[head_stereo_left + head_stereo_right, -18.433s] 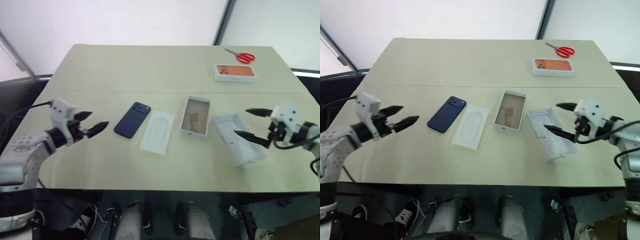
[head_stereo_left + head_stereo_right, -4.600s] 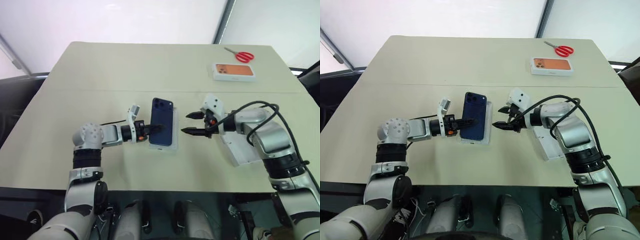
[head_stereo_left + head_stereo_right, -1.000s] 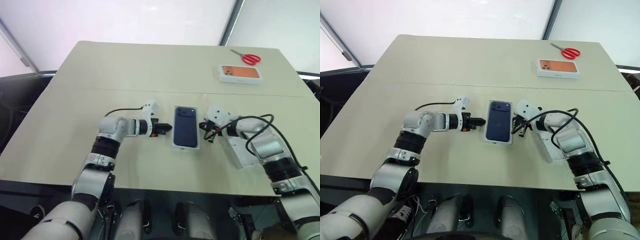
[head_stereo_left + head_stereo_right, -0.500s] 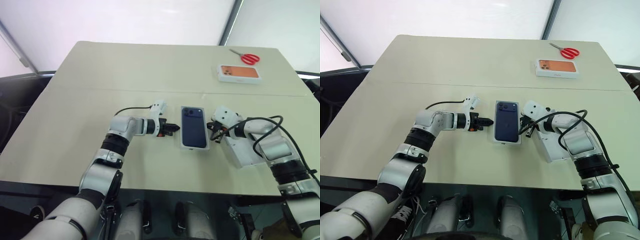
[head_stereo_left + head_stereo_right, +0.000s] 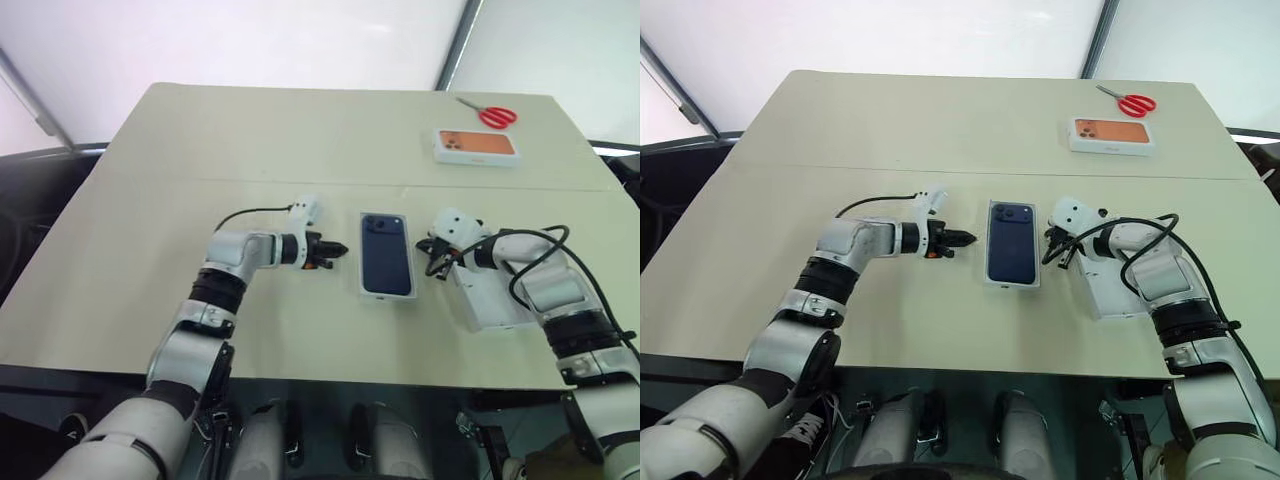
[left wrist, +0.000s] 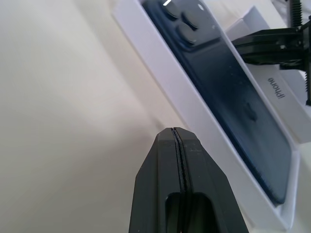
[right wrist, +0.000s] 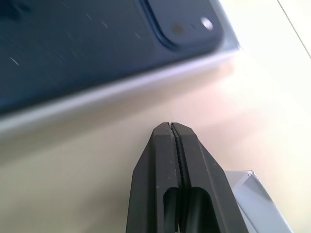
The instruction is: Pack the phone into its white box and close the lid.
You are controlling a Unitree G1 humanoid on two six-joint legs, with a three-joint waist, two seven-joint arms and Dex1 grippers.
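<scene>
Both tools, left point(image 5: 338, 250) and right point(image 5: 434, 262), are fully closed and empty. The phone point(image 5: 386, 266) lies in the box point(image 5: 990, 281). Risk: dragging the lid point(image 5: 497, 298) over may nudge the box along the counter point(image 5: 300, 140), misaligning the fit.

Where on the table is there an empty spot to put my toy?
Bare table behind the phone, left of the orange-picture box and scissors. Crowded in the middle: both end effectors flank the phone, lid alongside.

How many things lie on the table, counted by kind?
Phones: 1, the phone
Boxes: 2, the white box and the box with an orange phone picture
Lids: 1, the lid
Scissors: 1, the red scissors
Total: 5
</scene>
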